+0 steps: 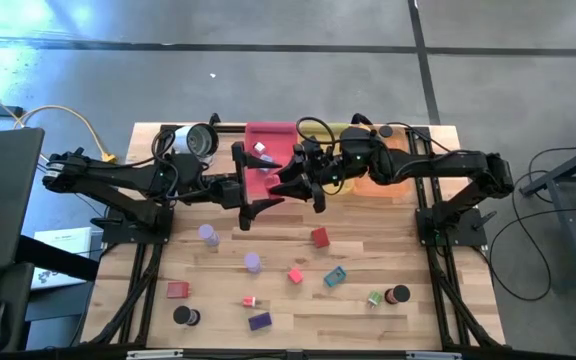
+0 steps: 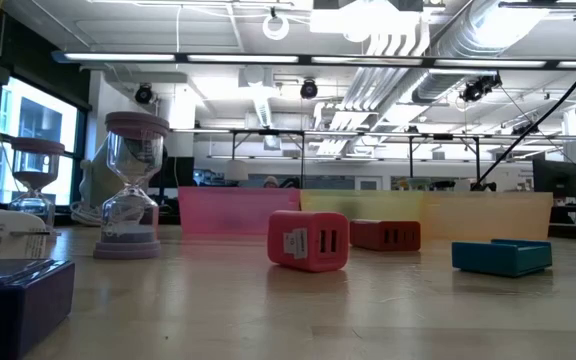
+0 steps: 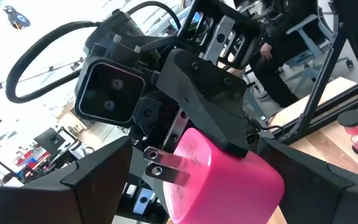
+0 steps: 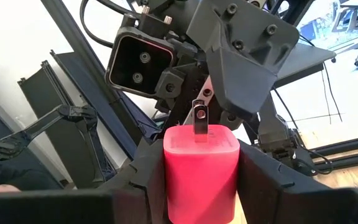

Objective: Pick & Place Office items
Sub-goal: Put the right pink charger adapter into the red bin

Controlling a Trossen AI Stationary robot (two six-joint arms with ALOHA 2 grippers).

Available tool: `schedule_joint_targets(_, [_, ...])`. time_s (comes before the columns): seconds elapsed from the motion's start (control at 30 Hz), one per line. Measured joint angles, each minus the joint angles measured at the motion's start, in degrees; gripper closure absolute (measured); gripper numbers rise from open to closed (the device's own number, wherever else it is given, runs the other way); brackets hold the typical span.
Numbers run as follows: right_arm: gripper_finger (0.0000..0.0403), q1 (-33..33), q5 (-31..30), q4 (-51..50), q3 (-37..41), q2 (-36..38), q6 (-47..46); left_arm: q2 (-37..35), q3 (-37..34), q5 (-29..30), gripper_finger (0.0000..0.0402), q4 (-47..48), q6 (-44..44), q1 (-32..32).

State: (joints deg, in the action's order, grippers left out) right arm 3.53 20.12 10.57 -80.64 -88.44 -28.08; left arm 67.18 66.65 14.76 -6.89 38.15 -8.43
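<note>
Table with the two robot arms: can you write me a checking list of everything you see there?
Surface: light wooden table, with small things scattered loose on it.
Job's things: pink plug-shaped plastic block held in the air between both arms; red block, teal block, purple block and lavender hourglass on the table.
Clutter: round silver-and-white object; translucent pink tray at the far edge.
End effectors: right end effector clamps the pink block; left end effector is open, with fingers on either side of the block.
Cables: yellow cable off the table's left side.
Surroundings: grey floor.
</note>
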Motion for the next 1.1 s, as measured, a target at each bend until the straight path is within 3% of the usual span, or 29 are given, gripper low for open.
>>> schedule_joint_targets(0.93, [0.026,0.39,0.43,-0.95,0.02,0.0,0.9,0.13,-0.02,0.35,0.0062,0.1,1.93,0.0])
schedule_joint_targets(1.1, [0.026,0.42,0.7,-1.15,0.02,0.0,1.11,0.15,-0.02,0.29,0.0087,0.12,3.04,-0.02])
